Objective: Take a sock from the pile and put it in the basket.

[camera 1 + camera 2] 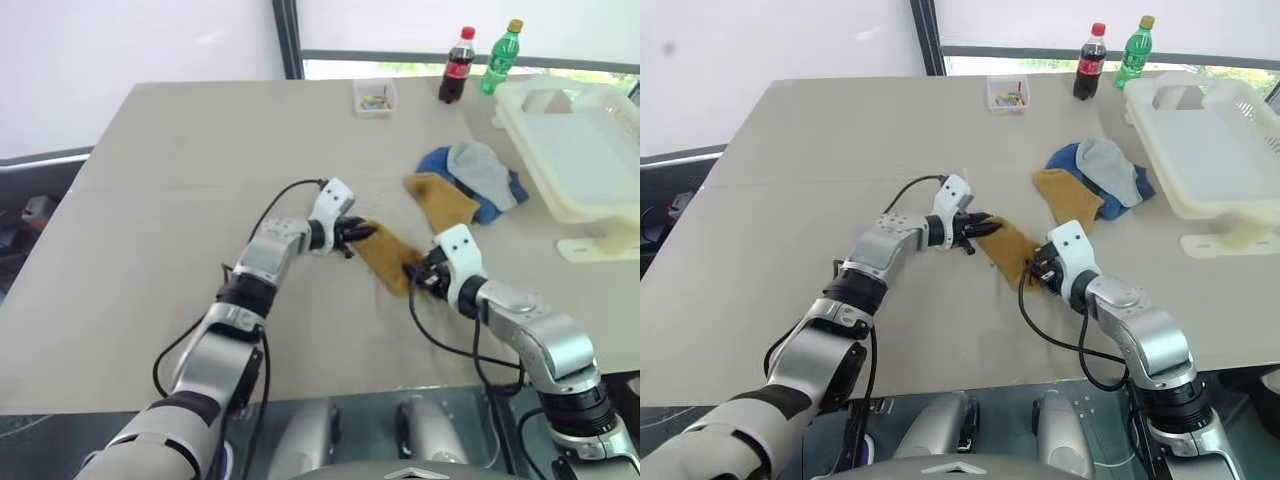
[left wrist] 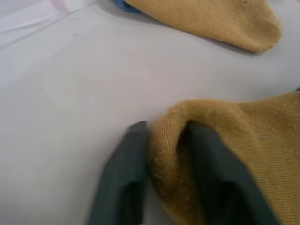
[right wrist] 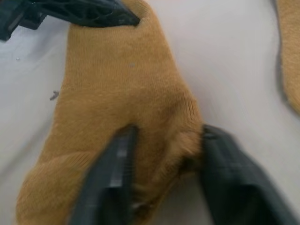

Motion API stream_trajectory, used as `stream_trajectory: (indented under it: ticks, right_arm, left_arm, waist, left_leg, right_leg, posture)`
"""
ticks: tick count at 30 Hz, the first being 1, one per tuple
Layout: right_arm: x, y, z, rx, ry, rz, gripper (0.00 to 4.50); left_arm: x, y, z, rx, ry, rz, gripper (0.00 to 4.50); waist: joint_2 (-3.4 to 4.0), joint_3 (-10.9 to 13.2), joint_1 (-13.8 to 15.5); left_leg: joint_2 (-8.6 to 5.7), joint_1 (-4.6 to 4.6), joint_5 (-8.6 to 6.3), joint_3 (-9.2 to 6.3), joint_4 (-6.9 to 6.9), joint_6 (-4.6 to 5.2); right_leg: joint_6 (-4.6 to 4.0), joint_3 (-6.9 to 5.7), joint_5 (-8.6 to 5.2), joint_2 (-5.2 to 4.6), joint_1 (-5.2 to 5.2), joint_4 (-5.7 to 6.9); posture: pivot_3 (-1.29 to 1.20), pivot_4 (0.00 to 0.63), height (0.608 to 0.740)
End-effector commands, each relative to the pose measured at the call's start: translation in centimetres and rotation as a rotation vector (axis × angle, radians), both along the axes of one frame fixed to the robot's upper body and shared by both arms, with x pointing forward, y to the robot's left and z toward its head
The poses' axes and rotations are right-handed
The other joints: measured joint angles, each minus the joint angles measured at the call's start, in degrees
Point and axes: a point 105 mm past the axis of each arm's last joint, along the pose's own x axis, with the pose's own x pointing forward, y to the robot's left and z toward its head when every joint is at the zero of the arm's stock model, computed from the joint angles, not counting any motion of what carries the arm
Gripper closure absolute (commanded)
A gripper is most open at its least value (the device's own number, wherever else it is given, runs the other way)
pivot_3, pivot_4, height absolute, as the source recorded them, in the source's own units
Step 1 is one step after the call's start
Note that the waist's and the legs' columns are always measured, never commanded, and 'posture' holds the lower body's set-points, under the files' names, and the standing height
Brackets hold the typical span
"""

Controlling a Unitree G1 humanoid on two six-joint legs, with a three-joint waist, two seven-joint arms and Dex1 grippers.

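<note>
A mustard-yellow sock (image 1: 388,255) lies flat on the table, apart from the pile (image 1: 475,180) of blue, grey and mustard socks. My left gripper (image 1: 358,232) is closing on the sock's far-left end, with a fold of fabric between its fingers (image 2: 126,168). The near end of the same sock (image 3: 126,93) is bunched between the fingers of my right gripper (image 1: 418,272), which are still closing on it. The cream-white basket (image 1: 585,150) stands at the right, past the pile, with nothing visible inside.
At the table's far edge stand a small clear box (image 1: 375,97), a cola bottle (image 1: 457,66) and a green bottle (image 1: 501,58). A white flat piece (image 1: 600,245) lies in front of the basket. The table's front edge runs close under both arms.
</note>
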Motion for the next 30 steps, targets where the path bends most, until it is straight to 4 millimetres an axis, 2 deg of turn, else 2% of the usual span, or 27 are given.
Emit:
stream_trajectory:
  ticks: [1, 4, 8, 12, 15, 19, 24, 26, 27, 28, 30]
  right_arm:
    - [-0.6, -0.2, 0.3, -0.081, -0.069, 0.125, 4.46]
    - [-1.4, 0.5, 0.8, -0.092, -0.132, 0.271, 4.46]
    - [-2.3, 0.6, 0.8, -0.145, -0.136, 0.443, 4.46]
    - [-2.9, 1.0, 1.0, -0.152, -0.117, 0.556, 4.46]
    - [-3.0, 1.0, 1.0, -0.195, -0.132, 0.601, 4.46]
    - [-2.0, 0.6, 0.8, -0.242, -0.145, 0.603, 4.46]
    - [-1.5, 0.6, 0.8, -0.27, -0.158, 0.631, 4.46]
    - [-1.7, 0.4, 0.9, -0.272, -0.154, 0.655, 3.82]
    - [-1.8, 0.2, 0.9, -0.278, -0.15, 0.664, 3.57]
    - [-1.9, 0.0, 0.8, -0.285, -0.147, 0.675, 3.14]
    - [-2.2, -0.2, 1.1, -0.281, -0.151, 0.682, 2.1]
  left_arm:
    - [-2.5, 1.2, 0.7, -0.049, 0.066, 0.006, 4.5]
    - [-4.1, 2.6, 1.8, -0.09, 0.121, 0.094, 4.5]
    - [-7.5, 4.7, 3.0, -0.109, 0.147, 0.186, 4.5]
    - [-11.3, 5.6, 2.0, -0.137, 0.194, 0.198, 4.5]
    - [-13.3, 6.7, 1.1, -0.117, 0.224, 0.234, 4.5]
    - [-14.3, 6.8, 0.0, -0.081, 0.222, 0.267, 4.5]
    - [-14.0, 5.7, -1.4, -0.074, 0.237, 0.302, 4.5]
    - [-13.6, 5.6, -1.6, -0.091, 0.235, 0.341, 4.5]
    - [-13.5, 5.5, -1.7, -0.106, 0.242, 0.35, 3.86]
    - [-13.4, 5.4, -1.8, -0.115, 0.239, 0.356, 3.6]
    - [-13.3, 5.4, -1.7, -0.14, 0.23, 0.38, 2.64]
  waist:
    - [0.0, 0.0, -0.55]
    - [-0.01, 0.01, -1.15]
    - [-0.02, 0.02, -1.48]
    - [-0.01, 0.02, -1.39]
    - [-0.02, 0.02, -0.9]
    - [-0.02, 0.02, 0.17]
    - [-0.03, 0.01, 0.74]
    - [-0.02, 0.01, 0.69]
    - [-0.03, 0.01, 0.66]
    - [-0.03, 0.01, 0.66]
    - [-0.02, 0.01, 0.64]
  left_leg:
    - [0.09, 0.0, 0.0, 0.01, 0.0, 0.0]
    - [0.18, 0.01, 0.0, -0.03, -0.03, 0.0]
    - [0.25, 0.09, -0.01, 0.0, 0.0, 0.01]
    - [0.32, 0.17, 0.0, 0.05, 0.0, -0.02]
    - [0.34, 0.18, 0.0, 0.03, 0.0, -0.04]
    - [0.33, 0.2, 0.01, 0.04, 0.0, -0.06]
    - [0.26, 0.19, 0.01, 0.03, -0.01, -0.08]
    - [0.27, 0.19, 0.0, 0.02, -0.04, -0.08]
    - [0.27, 0.18, 0.0, 0.03, -0.06, -0.08]
    - [0.27, 0.17, 0.0, 0.02, -0.06, -0.08]
    - [0.28, 0.17, 0.0, 0.02, -0.06, -0.08]
  right_leg:
    - [0.0, 0.04, 0.0, 0.01, -0.02, -0.01]
    - [0.01, 0.08, 0.0, 0.05, -0.02, -0.02]
    - [0.01, 0.14, 0.0, 0.07, -0.02, 0.11]
    - [0.01, 0.22, 0.0, 0.09, -0.02, 0.13]
    - [0.0, 0.2, 0.0, 0.08, -0.01, 0.13]
    - [-0.02, 0.21, 0.01, 0.05, 0.0, 0.14]
    - [-0.02, 0.2, 0.01, -0.01, 0.0, 0.13]
    - [-0.03, 0.19, 0.01, -0.01, -0.01, 0.11]
    - [-0.03, 0.19, 0.01, -0.01, -0.01, 0.09]
    - [-0.03, 0.19, 0.01, -0.01, -0.01, 0.08]
    - [-0.03, 0.18, 0.01, -0.01, 0.0, 0.05]
  posture:
    - [0.0, 0.15, 0.74]
    - [0.0, 0.15, 0.74]
    - [0.0, 0.15, 0.74]
    - [0.0, 0.15, 0.74]
    - [0.0, 0.15, 0.74]
    - [0.0, 0.15, 0.74]
    - [0.0, 0.15, 0.74]
    - [0.0, 0.15, 0.74]
    - [0.0, 0.15, 0.74]
    - [0.0, 0.15, 0.74]
    - [0.0, 0.15, 0.74]
